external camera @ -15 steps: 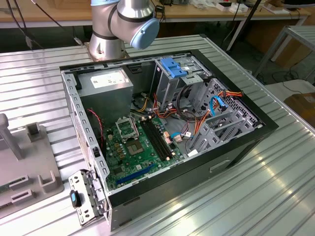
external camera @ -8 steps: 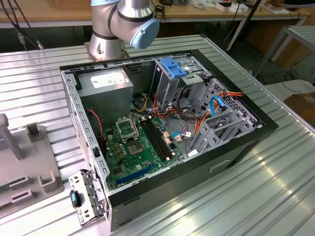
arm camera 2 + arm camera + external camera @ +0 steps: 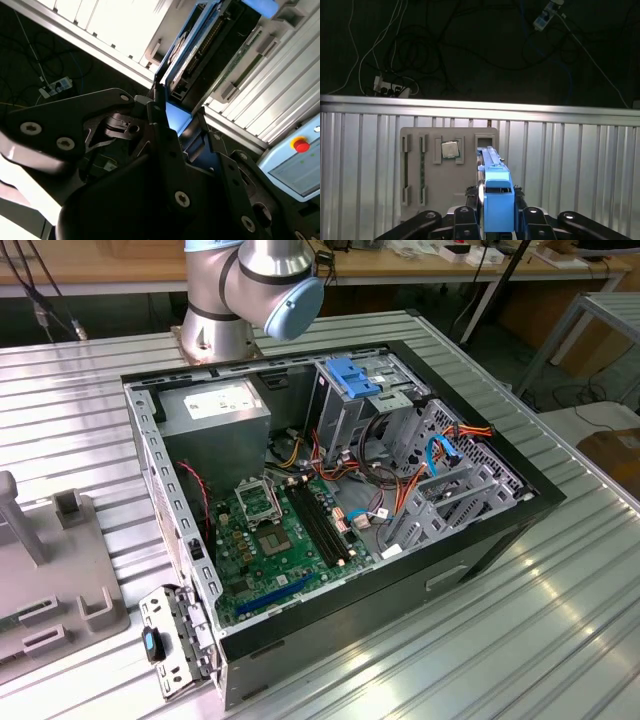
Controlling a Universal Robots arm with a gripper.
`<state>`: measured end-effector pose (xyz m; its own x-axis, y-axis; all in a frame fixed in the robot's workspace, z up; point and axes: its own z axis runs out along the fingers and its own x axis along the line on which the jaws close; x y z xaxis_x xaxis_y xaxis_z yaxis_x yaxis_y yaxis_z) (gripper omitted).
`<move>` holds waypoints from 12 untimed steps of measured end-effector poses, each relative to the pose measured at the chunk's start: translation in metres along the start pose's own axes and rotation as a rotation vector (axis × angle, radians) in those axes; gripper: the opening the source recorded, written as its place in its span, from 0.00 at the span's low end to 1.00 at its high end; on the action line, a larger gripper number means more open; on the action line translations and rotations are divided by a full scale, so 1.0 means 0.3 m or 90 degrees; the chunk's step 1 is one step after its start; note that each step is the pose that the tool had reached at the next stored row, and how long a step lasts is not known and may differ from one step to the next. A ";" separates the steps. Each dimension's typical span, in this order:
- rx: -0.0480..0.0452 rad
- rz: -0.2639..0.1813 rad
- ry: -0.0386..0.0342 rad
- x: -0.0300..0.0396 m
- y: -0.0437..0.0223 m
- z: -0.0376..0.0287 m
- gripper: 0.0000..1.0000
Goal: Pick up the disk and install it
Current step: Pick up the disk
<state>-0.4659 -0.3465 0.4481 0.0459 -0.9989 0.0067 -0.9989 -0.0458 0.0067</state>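
The disk [image 3: 493,167] stands edge-on in its blue plastic carrier, and my gripper [image 3: 495,202] is shut on it, one black finger on each flat side. In the second wrist view the disk [image 3: 200,47] shows its dark circuit-board face and blue frame rising from between the fingers [image 3: 167,145]. It hangs over a grey holder plate [image 3: 415,145] lying on the ribbed metal table. In the exterior view the arm's base [image 3: 240,290] stands behind the open computer case [image 3: 330,490].
The holder plate carries a square processor chip [image 3: 450,149] and a memory stick [image 3: 422,170]. Inside the case are a green motherboard [image 3: 270,540], a grey power supply box [image 3: 215,405], a metal cage with a blue top [image 3: 352,380] and loose cables [image 3: 400,480]. Beyond the table edge [image 3: 480,105] is dark floor with cables.
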 end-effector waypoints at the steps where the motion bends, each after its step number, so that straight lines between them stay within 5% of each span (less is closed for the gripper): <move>1: 0.0000 0.000 0.0000 0.000 0.000 0.000 0.36; 4: 0.0000 0.000 0.0000 0.000 0.000 -0.014 0.36; 12: -0.0001 0.000 0.0000 0.001 0.001 -0.114 0.36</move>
<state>-0.4659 -0.3465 0.4821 0.0458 -0.9989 0.0067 -0.9989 -0.0458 0.0068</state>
